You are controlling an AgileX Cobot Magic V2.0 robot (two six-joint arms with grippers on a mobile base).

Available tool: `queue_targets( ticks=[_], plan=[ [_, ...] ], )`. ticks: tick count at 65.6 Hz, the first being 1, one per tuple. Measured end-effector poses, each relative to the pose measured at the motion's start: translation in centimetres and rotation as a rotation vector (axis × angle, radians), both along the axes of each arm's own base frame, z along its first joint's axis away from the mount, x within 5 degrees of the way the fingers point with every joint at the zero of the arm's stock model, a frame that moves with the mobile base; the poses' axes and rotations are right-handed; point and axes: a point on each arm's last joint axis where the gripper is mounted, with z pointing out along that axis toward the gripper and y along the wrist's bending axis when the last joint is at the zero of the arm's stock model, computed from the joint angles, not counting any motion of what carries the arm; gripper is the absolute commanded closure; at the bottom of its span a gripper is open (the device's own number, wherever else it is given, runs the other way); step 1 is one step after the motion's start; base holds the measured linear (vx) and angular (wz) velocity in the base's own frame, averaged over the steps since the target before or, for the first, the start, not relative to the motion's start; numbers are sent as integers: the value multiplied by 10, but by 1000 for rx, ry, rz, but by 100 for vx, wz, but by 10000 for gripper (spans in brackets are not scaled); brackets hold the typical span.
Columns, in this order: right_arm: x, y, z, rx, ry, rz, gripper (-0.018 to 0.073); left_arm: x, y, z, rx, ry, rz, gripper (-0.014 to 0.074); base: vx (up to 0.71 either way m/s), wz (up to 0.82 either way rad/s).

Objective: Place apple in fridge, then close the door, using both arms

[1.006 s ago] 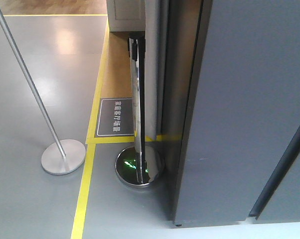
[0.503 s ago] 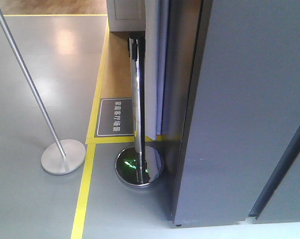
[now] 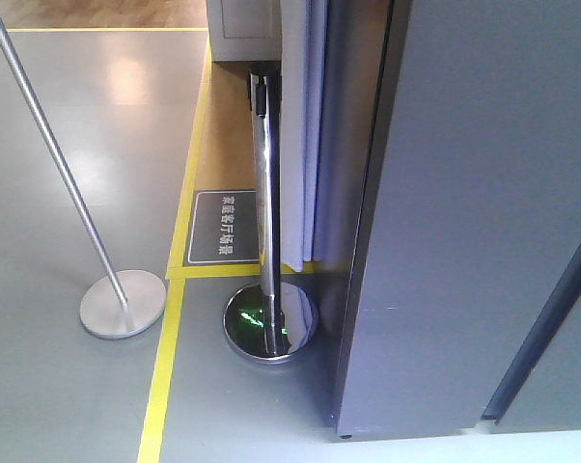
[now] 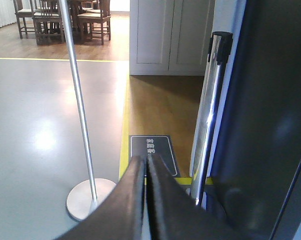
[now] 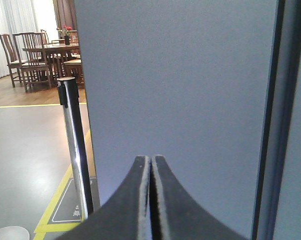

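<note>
The tall dark grey fridge fills the right of the front view, with a dark seam between two grey panels. I cannot tell which panel is the door. A pale blue-white strip shows past its left side. The apple is out of view. My left gripper is shut and holds nothing; it points at the floor beside the fridge's dark side. My right gripper is shut and empty, facing a flat grey fridge panel at close range.
A chrome stanchion post on a round base stands against the fridge's left side. A thin leaning pole with a flat disc base is further left. Yellow floor tape and a dark floor sign lie between them.
The strip left of the fridge's side has gone from grey to pale blue-white. The posts and the fridge body have not moved.
</note>
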Motion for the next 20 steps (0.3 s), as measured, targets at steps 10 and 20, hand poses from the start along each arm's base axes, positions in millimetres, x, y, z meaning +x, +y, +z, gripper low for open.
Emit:
queue_targets(
  ticks=[10, 20],
  plan=[
    [0, 0, 0, 0, 0, 0, 562, 0, 0, 0, 0, 0, 0, 603, 0, 0],
    [0, 0, 0, 0, 0, 0, 562, 0, 0, 0, 0, 0, 0, 603, 0, 0]
  ],
)
